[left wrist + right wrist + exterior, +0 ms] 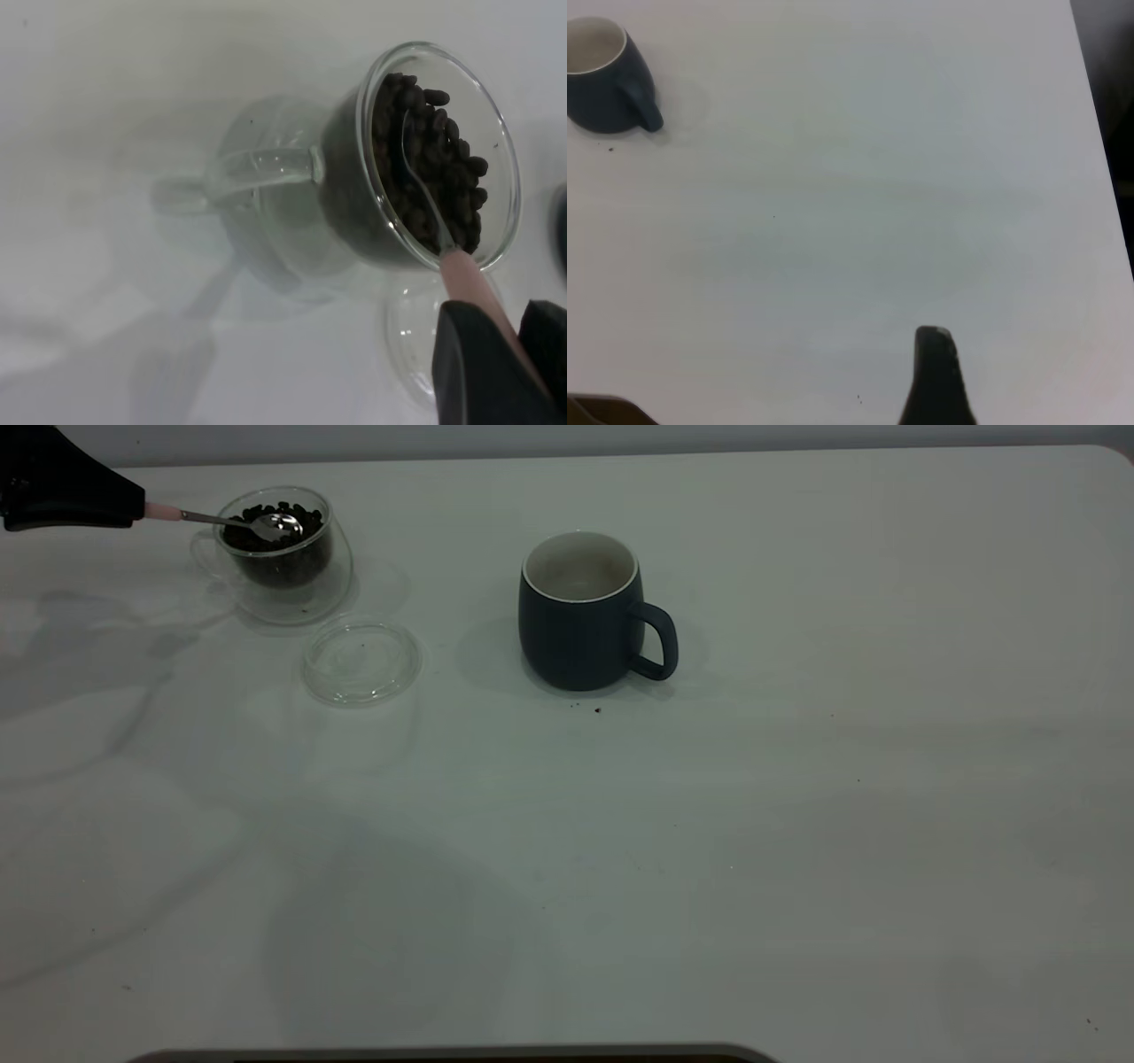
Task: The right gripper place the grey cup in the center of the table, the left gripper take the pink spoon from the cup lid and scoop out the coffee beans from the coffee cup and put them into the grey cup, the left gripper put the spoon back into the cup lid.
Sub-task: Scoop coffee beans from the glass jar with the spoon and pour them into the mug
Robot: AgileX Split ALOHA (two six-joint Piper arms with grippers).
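my left gripper [133,511] is clamped on the pink spoon [164,512], bowl resting on the coffee beans [283,518] in the coffee cup [279,553]; right gripper [937,376] sits well off from the grey cup [580,611], its jaws open

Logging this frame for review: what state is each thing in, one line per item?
grey cup: upright on the table, looks empty.
coffee cup: upright, holding coffee beans.
cup lid: flat on the table, nothing on it.
pink spoon: held by the left gripper, bowl over the beans.
right gripper: away from the cup, holding nothing.
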